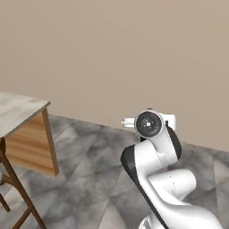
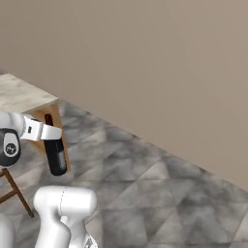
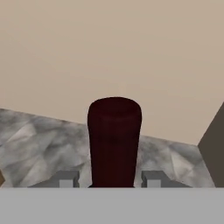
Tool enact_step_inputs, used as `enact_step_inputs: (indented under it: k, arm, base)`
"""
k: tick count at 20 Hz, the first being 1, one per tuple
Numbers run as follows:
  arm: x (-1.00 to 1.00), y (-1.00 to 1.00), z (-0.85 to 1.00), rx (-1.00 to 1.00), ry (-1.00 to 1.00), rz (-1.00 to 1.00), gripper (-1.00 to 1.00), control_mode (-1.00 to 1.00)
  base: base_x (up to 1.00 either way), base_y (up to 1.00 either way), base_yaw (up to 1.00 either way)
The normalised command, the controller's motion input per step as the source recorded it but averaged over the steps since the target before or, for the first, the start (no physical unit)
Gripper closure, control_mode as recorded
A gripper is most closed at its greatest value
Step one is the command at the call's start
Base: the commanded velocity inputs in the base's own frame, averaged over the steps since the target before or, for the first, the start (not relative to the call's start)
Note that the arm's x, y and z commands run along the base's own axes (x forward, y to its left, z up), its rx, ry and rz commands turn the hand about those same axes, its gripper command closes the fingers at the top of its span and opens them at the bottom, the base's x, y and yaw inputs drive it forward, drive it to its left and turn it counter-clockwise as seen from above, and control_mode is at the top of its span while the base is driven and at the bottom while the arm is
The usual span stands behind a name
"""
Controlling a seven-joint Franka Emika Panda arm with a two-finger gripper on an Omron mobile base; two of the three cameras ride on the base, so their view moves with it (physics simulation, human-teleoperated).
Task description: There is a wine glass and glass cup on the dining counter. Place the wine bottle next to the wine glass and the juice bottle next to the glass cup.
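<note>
My gripper (image 2: 49, 131) is shut on the wine bottle (image 2: 54, 151), a near-black bottle that hangs in the air with its dark-red neck up, tilted slightly. In the hand view the dark-red neck (image 3: 114, 140) stands between my two fingertips (image 3: 65, 179), with my gripper (image 3: 109, 180) closed on it. The dining counter (image 1: 20, 112) with its pale marbled top and wooden side lies to the left, and its corner (image 2: 22, 94) is just behind the held bottle. The wine glass, the glass cup and the juice bottle are out of view.
A wooden stool's legs (image 1: 15, 188) stand by the counter at the lower left. Grey tiled floor (image 2: 155, 193) stretches ahead to a plain beige wall (image 1: 134, 53). My own arm (image 1: 154, 156) fills the lower right of the left base view.
</note>
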Motion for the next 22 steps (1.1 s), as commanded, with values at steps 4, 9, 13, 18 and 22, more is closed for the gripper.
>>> enact_step_inputs:
  k: [4, 9, 13, 18, 22]
  arm:
    - [0.00, 0.00, 0.00, 0.00, 0.00, 0.00, 1.00, 1.00]
    - [0.00, 0.00, 0.00, 0.00, 0.00, 0.00, 1.00, 1.00]
    - [0.00, 0.00, 0.00, 0.00, 0.00, 0.00, 1.00, 1.00]
    - [0.00, 0.00, 0.00, 0.00, 0.00, 0.00, 1.00, 1.00]
    - [0.00, 0.00, 0.00, 0.00, 0.00, 0.00, 1.00, 1.00]
  base:
    - [0.72, -0.37, 0.19]
    - [0.72, -0.35, 0.21]
    - [0.71, -0.30, 0.28]
    - [0.69, -0.27, 0.32]
    - [0.65, -0.20, 0.40]
